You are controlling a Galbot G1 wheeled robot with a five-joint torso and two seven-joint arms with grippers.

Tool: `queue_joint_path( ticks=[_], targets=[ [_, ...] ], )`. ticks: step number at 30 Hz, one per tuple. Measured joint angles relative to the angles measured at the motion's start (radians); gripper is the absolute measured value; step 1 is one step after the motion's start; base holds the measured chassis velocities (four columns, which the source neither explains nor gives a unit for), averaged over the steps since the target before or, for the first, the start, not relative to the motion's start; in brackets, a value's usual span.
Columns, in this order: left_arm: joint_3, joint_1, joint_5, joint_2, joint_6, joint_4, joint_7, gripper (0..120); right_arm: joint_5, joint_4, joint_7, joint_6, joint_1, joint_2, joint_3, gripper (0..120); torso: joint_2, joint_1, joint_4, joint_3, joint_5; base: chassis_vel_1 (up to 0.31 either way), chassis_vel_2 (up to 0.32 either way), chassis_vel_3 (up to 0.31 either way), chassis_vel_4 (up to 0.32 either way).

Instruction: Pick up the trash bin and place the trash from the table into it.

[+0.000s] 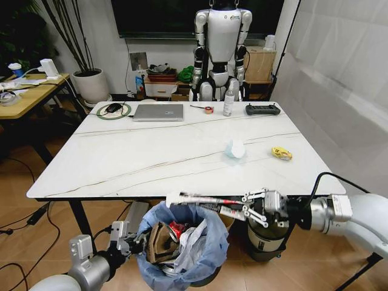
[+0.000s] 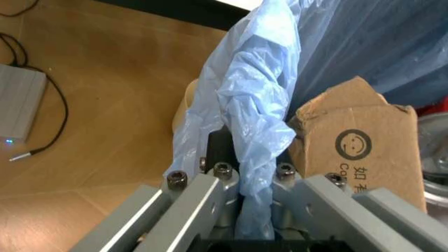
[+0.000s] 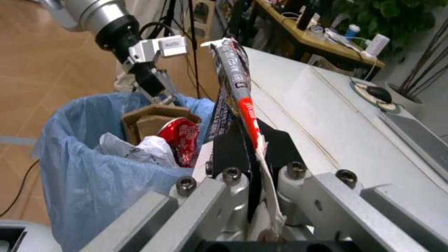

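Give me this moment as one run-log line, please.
left gripper: holds bin rim | right gripper: wrapper over bin | table: tissue, peel left

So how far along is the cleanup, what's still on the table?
Mostly done. The left gripper holds the bin by its bag rim beside the table, with a cardboard box, red can and tissues already inside. The right gripper is clamped on a flat packet above the bin. Left on the table: a crumpled tissue and a yellow peel.

Wooden floor (image 1: 18, 200), white wall (image 1: 109, 54) — wooden desk (image 1: 30, 94) at left.
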Motion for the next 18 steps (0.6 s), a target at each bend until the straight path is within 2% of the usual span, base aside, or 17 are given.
queue_joint_path(
  ticks=[12,16,18],
  targets=[
    [0.017,-0.004,-0.005,0.007,0.006,-0.002,0.017,0,-0.015,0.013,0.001,0.005,0.02,-0.011,-0.049,0,0.0,0.0,-0.0001,0.0,0.0,0.0,0.0,0.0,0.0],
    [0.015,-0.002,-0.002,0.009,0.007,-0.005,0.02,0,0.042,0.022,0.023,-0.028,0.046,-0.015,-0.036,0,0.0,0.0,0.0,0.0,0.0,0.0,0.0,0.0,0.0],
    [0.014,-0.003,0.0,0.009,0.008,-0.005,0.021,0,0.11,0.049,0.082,-0.072,0.062,-0.02,-0.031,0,0.0,0.0,0.0,0.0,0.0,0.0,0.0,0.0,0.0]
  ],
)
